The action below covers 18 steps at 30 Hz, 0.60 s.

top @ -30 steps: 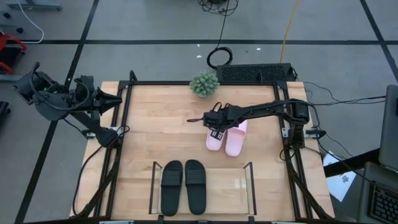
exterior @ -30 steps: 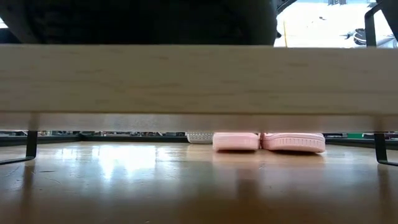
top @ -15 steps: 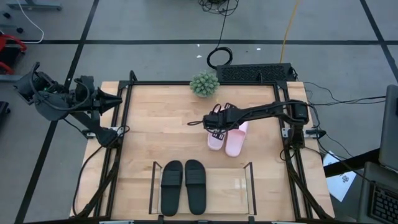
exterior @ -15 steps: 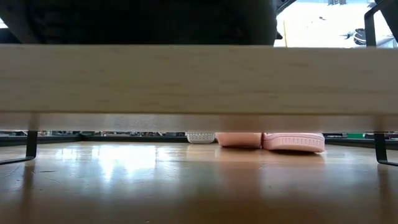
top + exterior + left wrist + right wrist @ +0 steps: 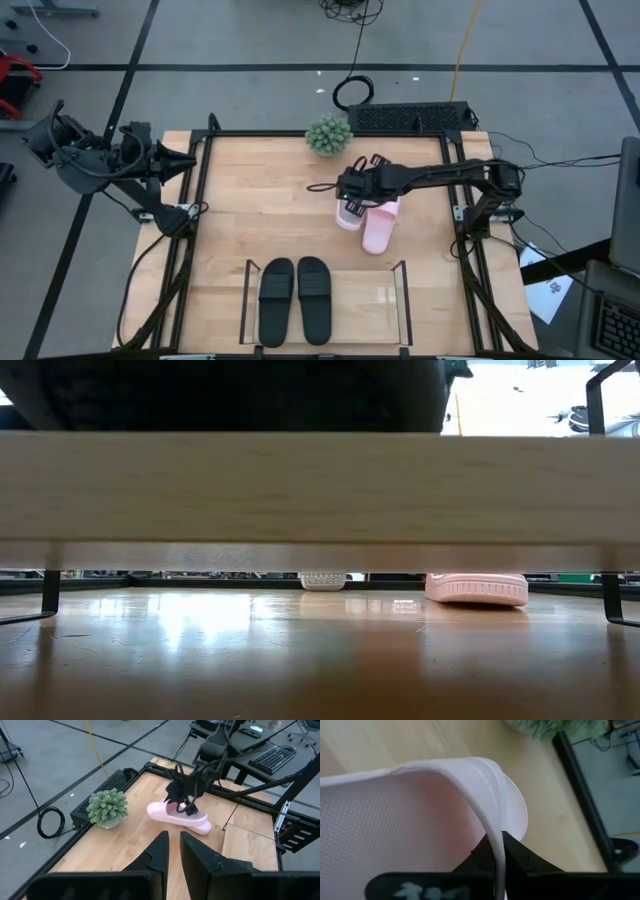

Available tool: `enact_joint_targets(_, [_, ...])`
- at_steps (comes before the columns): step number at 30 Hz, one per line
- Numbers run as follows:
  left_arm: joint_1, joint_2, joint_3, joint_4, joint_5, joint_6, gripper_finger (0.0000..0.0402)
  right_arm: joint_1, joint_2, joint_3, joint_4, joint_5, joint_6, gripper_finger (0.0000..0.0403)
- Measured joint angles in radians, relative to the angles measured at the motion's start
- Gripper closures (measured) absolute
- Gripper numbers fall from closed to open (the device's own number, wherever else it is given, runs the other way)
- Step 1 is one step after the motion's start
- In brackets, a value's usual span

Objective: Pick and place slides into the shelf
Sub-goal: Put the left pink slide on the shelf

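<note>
Two black slides lie side by side in the left half of the clear shelf at the table's near edge. One pale pink slide rests sole down mid-table and also shows in the low view. Just left of it, the second pink slide is off the table, with my right gripper shut on it. My left gripper waits off the table's far left corner, its fingers a narrow gap apart with nothing between them. My right gripper pinches the edge of the pink slide's wide strap between its two fingers. The arm reaches in from the table's right, over the slide. The slide is lifted clear of the table and no longer shows in the low view.
A small potted plant stands at the table's far edge, just beyond the pink slides. Black frame rails run along the table's left and right sides. The shelf's right half holds bare room beside the black slides.
My right gripper has shut on the left pink slide's strap and risen with it. That slide has left the table and gone out of the low view. The other pink slide has stayed in place.
</note>
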Motion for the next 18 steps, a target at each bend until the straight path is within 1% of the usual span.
enact_joint_targets(5, [0.0,0.0,0.0,0.0,0.0,0.001,0.0355,0.054,-0.036,0.079,-0.08,0.007,0.005,0.0402])
enact_joint_targets(9, [0.0,0.0,0.0,0.0,0.0,-0.001,0.0355,0.144,-0.036,0.179,-0.139,0.047,0.032,0.0402])
enact_joint_targets(13, [0.0,0.007,0.0,0.0,0.0,-0.006,0.0355,0.253,-0.038,0.251,-0.184,0.085,0.137,0.0402])
enact_joint_targets(18, [0.0,0.01,0.0,0.0,0.0,-0.004,0.0355,0.372,-0.018,0.261,-0.243,0.073,0.348,0.0402])
